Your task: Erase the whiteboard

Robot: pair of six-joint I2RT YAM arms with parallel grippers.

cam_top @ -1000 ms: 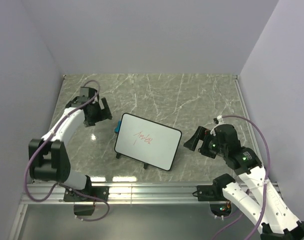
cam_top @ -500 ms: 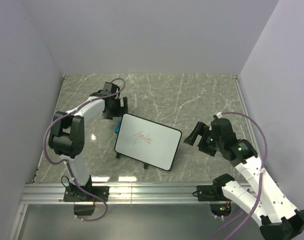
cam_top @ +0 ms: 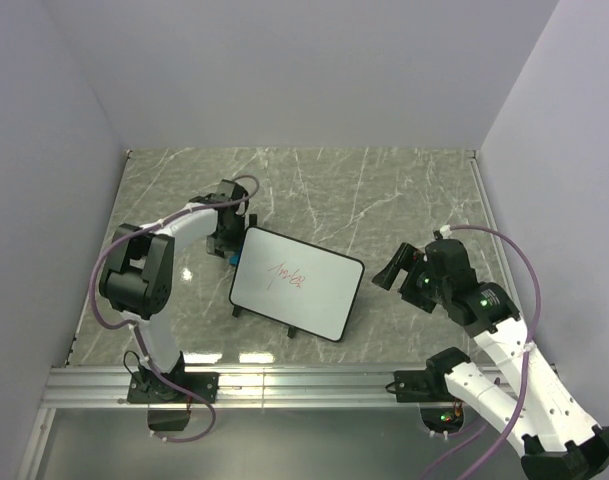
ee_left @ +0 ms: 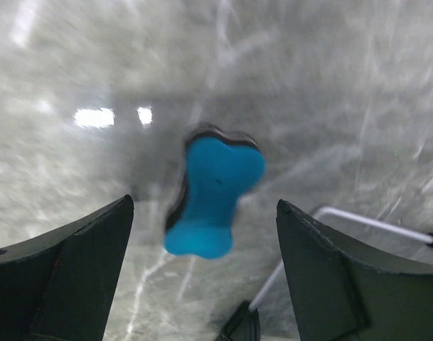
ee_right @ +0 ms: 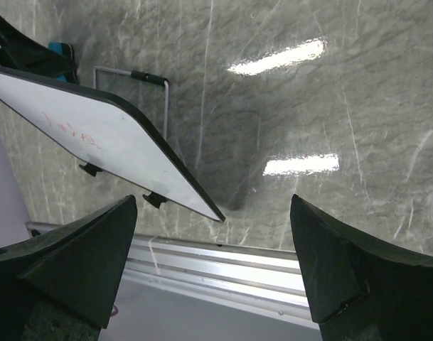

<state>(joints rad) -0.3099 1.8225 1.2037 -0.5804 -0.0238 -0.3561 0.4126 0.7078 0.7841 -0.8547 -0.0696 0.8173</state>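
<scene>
The whiteboard sits mid table w/ a red scribble on it. L gripper is wide open, w/ the blue eraser between its fingers, not touching, by the board's far-left corner. R gripper is wide open too, near the board's right edge, holding nothing.

Blue eraser: bone-shaped with a dark underlayer, lying flat on the grey, white-veined marble tabletop, at 9 o'clock from the top view's centre. Aluminium rail: along the 6 o'clock edge. Pale lilac walls: at 9, 12 and 3 o'clock.
</scene>
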